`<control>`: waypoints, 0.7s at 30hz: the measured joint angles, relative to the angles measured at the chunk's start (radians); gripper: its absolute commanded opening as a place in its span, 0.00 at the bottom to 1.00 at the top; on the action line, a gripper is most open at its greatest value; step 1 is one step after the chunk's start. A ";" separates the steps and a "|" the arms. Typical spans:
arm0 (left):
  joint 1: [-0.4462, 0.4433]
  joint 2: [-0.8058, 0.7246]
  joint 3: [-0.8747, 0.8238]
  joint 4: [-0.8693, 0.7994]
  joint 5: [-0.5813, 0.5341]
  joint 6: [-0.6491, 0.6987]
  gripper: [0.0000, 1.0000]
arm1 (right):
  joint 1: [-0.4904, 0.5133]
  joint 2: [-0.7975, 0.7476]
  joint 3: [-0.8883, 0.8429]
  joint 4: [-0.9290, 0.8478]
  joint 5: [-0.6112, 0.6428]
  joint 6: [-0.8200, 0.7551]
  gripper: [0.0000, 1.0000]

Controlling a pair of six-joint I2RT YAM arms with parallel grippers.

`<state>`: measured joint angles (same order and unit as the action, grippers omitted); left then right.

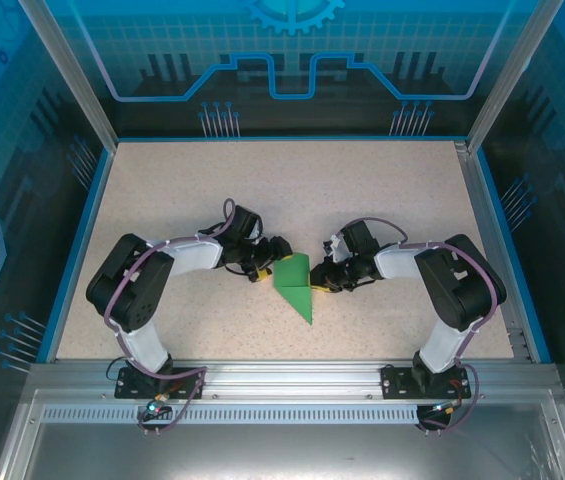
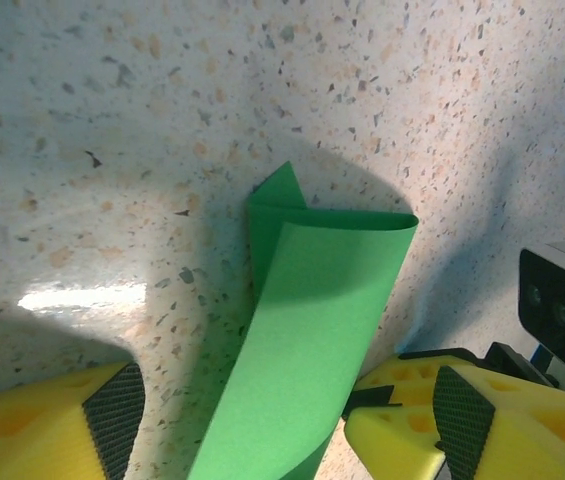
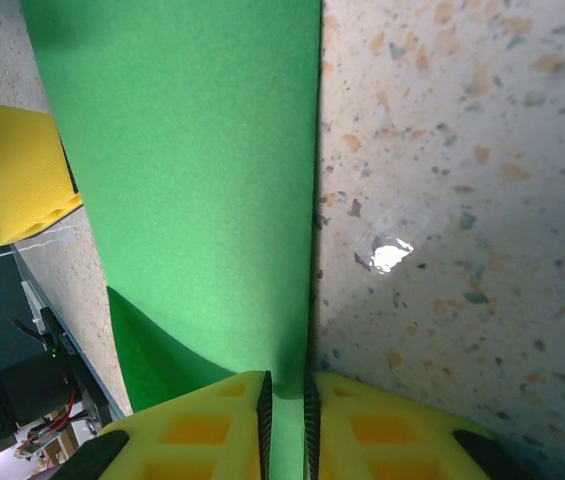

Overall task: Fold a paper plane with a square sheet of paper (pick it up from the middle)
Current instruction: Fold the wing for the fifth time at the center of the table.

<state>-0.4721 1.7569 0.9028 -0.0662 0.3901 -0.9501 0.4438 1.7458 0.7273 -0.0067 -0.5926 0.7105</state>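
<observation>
The square sheet of paper (image 1: 297, 285), bright green, lies at the table's middle folded into a pointed four-sided shape whose tip points toward the arms. My right gripper (image 1: 320, 282) is shut on its right edge; in the right wrist view the pads (image 3: 287, 420) pinch the green paper (image 3: 202, 180) low over the table. My left gripper (image 1: 265, 272) stands open at the paper's left side. In the left wrist view a curled flap of the paper (image 2: 312, 330) rises between its wide-apart fingers (image 2: 287, 430), touching neither pad. The right gripper's yellow finger (image 2: 392, 430) shows beside it.
The speckled tabletop (image 1: 212, 190) is bordered by a blue rim (image 1: 82, 230) and glass walls. The two grippers sit close together, a finger of the left one (image 3: 17, 170) showing in the right wrist view. A metal rail (image 1: 282, 375) carries both arm bases.
</observation>
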 measured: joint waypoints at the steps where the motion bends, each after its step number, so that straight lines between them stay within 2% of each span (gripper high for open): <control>1: 0.000 0.000 0.000 -0.001 0.000 0.005 0.78 | 0.000 0.000 0.000 0.000 0.000 0.000 0.19; 15: 0.002 0.032 0.000 0.056 0.101 -0.017 0.75 | -0.008 0.009 -0.005 0.013 -0.019 0.000 0.19; 21: 0.004 0.035 -0.002 0.080 0.116 -0.032 0.68 | -0.013 0.013 -0.009 0.023 -0.032 0.004 0.19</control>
<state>-0.4683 1.7916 0.9005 0.0139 0.5060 -0.9821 0.4309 1.7588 0.7185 0.0166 -0.6243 0.7143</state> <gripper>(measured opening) 0.696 0.194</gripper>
